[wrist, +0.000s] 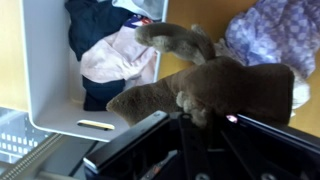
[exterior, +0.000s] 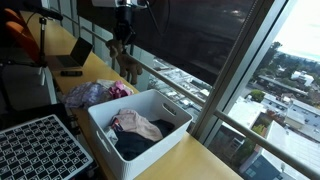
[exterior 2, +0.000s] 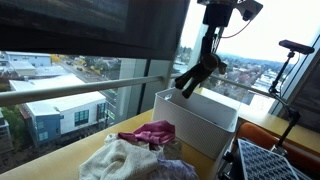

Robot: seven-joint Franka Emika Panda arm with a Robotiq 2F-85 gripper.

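A brown plush toy [wrist: 215, 90] is gripped by the closed fingers of the gripper [wrist: 185, 118] at the centre of the wrist view, dangling below them, with the white bin [wrist: 45, 80] seen at upper left.

Daylight is flooding through the tall windows [exterior: 250, 60], blowing out the sky in both exterior views and leaving the lowered blind [exterior 2: 90, 25] near black. The wrist view is running soft, the gripper [wrist: 190, 108] and its brown plush toy [wrist: 225, 85] blurring in shadow.
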